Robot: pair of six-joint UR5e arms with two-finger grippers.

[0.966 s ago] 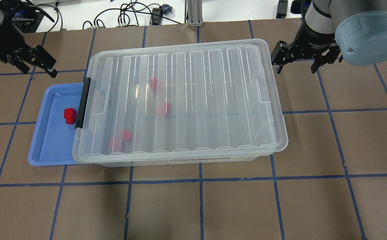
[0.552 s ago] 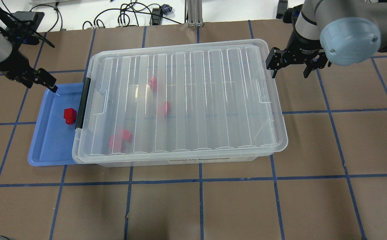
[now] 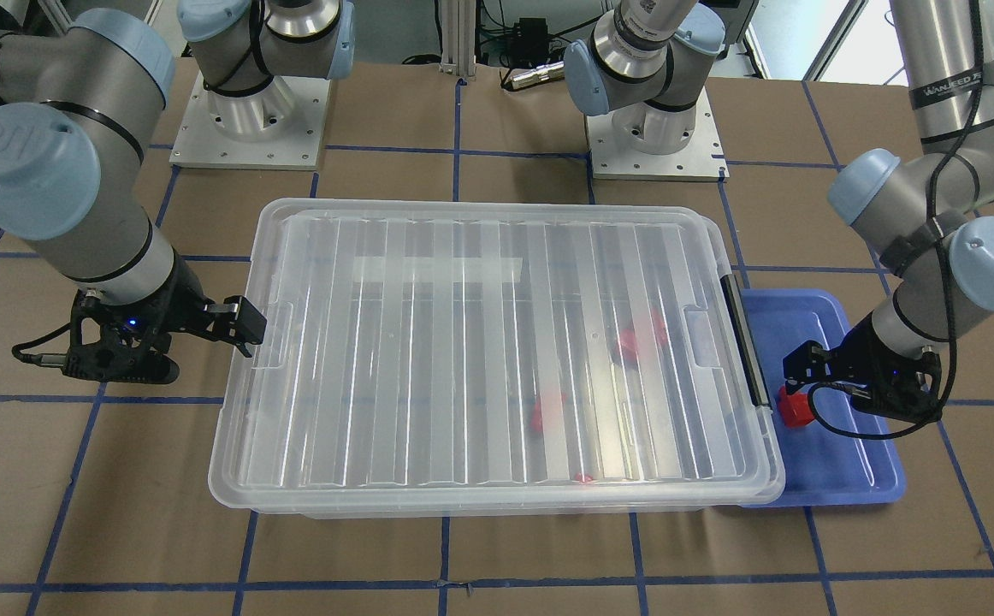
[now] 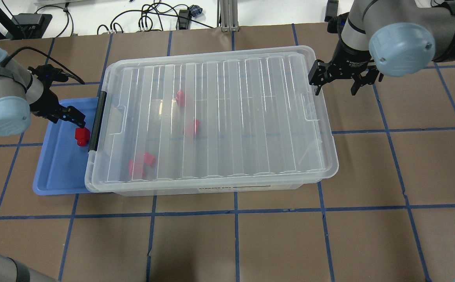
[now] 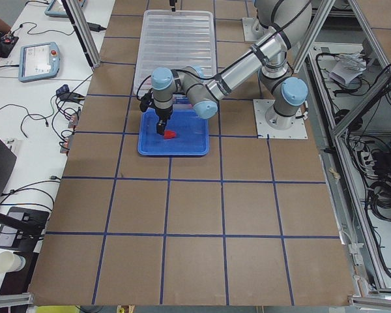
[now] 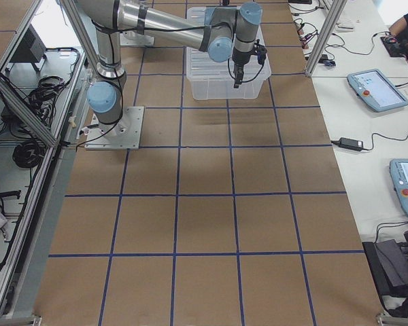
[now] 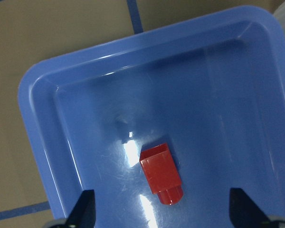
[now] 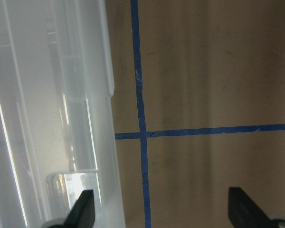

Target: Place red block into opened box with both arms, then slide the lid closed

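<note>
The red block [image 4: 82, 136] [image 7: 161, 175] [image 3: 792, 409] lies flat in the blue tray, its stub pointing to the bottom of the left wrist view. My left gripper [image 4: 76, 119] [image 7: 164, 213] hangs open just above the block, one finger on each side and apart from it. The clear box [image 4: 212, 190] has the ribbed lid [image 4: 227, 117] lying over it, with a black bar [image 4: 97, 121] at its left end. Other red blocks [image 4: 191, 127] show through the lid. My right gripper [image 4: 335, 83] [image 8: 164, 211] is open at the lid's right short end, straddling the rim.
The blue tray [image 4: 57, 172] sits against the box's left end, partly tucked under it. Cables [image 4: 149, 19] lie past the table's back edge. Both arm bases [image 3: 245, 128] stand in front of the box. Brown gridded tabletop [image 4: 235, 243] stretches in front.
My left gripper has come down from the back left to over the tray, above the red block. My right gripper has come down a little at the lid's right end.
</note>
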